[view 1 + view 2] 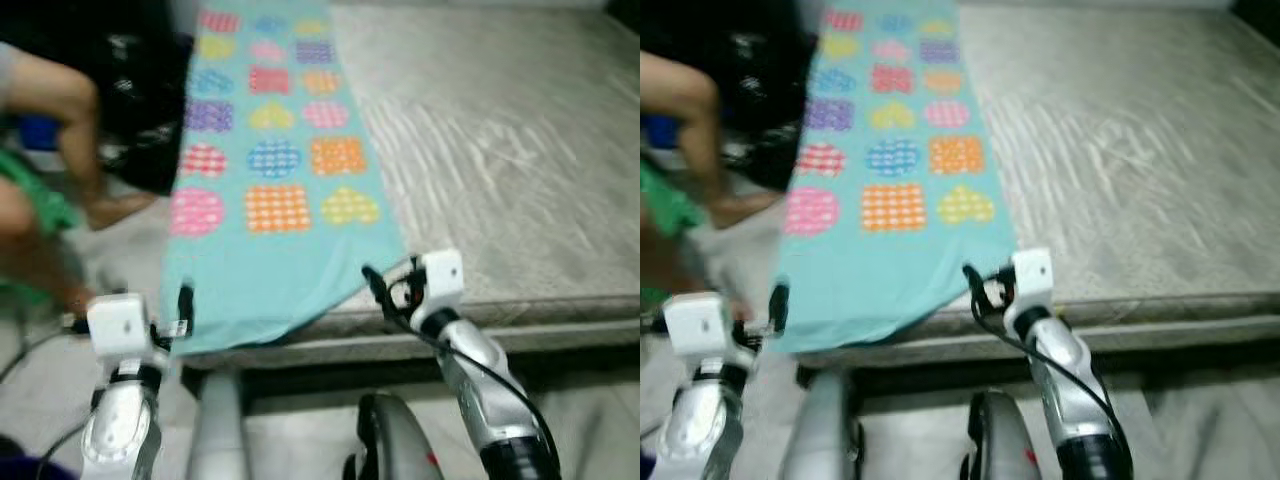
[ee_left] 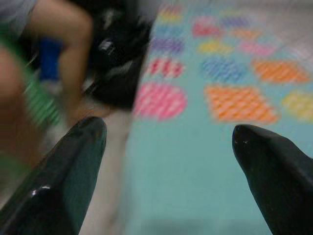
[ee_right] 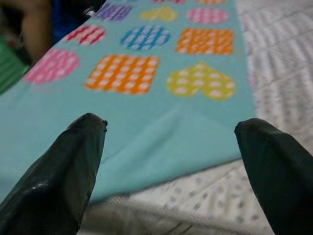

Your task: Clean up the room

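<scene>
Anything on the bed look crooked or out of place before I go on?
Yes. The teal sheet with coloured hearts and squares lies as a narrow strip along the left side of the mattress, leaving most of it bare. Its near edge runs slanted and hangs over the mattress corner. Left gripper and right gripper are open at that edge.

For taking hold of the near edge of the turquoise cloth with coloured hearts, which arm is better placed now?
Probably the right. The right gripper is open at the near corner of the turquoise patterned cloth on the grey mattress. The left gripper, also open, sits at the cloth's outer side, near a person's leg.
</scene>
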Controlling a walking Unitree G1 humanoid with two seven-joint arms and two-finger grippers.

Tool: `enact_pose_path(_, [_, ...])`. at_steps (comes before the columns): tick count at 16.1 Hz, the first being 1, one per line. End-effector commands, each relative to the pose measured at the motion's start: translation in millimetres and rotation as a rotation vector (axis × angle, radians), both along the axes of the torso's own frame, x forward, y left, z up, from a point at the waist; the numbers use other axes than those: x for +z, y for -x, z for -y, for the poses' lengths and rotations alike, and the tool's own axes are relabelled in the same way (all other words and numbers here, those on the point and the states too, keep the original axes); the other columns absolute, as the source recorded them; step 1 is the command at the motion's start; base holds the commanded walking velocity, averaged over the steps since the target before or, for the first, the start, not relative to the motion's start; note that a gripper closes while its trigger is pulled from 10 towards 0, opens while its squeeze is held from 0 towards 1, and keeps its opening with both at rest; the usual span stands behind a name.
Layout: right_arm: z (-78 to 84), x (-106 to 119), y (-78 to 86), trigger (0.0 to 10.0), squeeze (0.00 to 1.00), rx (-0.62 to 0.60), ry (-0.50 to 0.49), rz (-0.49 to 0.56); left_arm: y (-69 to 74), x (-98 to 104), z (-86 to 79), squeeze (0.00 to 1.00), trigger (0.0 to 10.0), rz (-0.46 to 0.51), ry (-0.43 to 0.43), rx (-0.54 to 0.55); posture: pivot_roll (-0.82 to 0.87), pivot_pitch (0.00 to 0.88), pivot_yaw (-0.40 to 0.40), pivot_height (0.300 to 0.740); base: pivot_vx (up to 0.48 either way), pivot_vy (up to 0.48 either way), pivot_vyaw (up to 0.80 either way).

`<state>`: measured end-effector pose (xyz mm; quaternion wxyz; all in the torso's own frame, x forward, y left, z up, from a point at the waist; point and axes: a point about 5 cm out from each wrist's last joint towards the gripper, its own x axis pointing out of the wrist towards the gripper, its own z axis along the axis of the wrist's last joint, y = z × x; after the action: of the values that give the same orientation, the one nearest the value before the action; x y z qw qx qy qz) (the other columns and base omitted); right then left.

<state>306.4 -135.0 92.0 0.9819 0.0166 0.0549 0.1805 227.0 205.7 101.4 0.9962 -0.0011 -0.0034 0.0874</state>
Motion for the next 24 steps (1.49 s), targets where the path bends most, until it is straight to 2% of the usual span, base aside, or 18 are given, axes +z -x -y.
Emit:
enact_pose_path(1, [-7.1, 10, -5.7, 10.0, 0.00, 0.043, 0.009, 0.060, -9.3, 14, -0.8, 0.00, 10.0, 0.065, -0.025, -0.007, 0.06, 0.126, -0.057, 0.606, 0.000, 0.000, 0.00])
enact_pose_path(3, [-11.8, 13, -7.9, 10.0, 0.00, 0.060, 0.029, 0.079, -12.6, 14, 0.2, 0.00, 10.0, 0.064, -0.022, -0.003, 0.06, 0.119, -0.061, 0.606, 0.000, 0.000, 0.00])
enact_pose_path(8, [-14.1, 6, 1.4, 10.0, 0.00, 0.105, -0.061, 0.048, -6.1, 5, 11.1, 0.00, 10.0, 0.036, -0.008, -0.024, 0.06, 0.144, -0.079, 0.606, 0.000, 0.000, 0.00])
enact_pose_path(13, [-15.3, 3, 8.1, 10.0, 0.00, 0.132, -0.062, 0.039, -6.9, 5, 13.0, 0.00, 10.0, 0.026, 0.027, -0.034, 0.06, 0.174, -0.078, 0.566, 0.000, 0.000, 0.00])
enact_pose_path(16, [-14.4, 5, 6.4, 10.0, 0.00, 0.132, -0.057, 0.043, -10.2, 11, 15.7, 0.00, 10.0, 0.047, 0.036, -0.056, 0.05, 0.202, -0.075, 0.566, 0.000, 0.000, 0.00])
enact_pose_path(17, [-14.3, 6, 5.8, 10.0, 0.00, 0.143, -0.021, 0.059, -10.6, 12, 17.8, 0.00, 10.0, 0.048, 0.039, -0.062, 0.05, 0.206, -0.075, 0.566, 0.000, 0.000, 0.00])
enact_pose_path(22, [-16.4, 8, 7.3, 10.0, 0.00, 0.153, -0.019, 0.069, -10.7, 12, 22.1, 0.00, 10.0, 0.041, 0.056, -0.083, 0.05, 0.232, -0.073, 0.566, 0.000, 0.000, 0.76])
enact_pose_path(24, [-15.7, 7, 7.4, 10.0, 0.00, 0.142, -0.033, 0.059, -11.0, 12, 23.1, 0.00, 10.0, 0.042, 0.060, -0.089, 0.05, 0.233, -0.074, 0.566, 0.000, 0.000, 0.00])
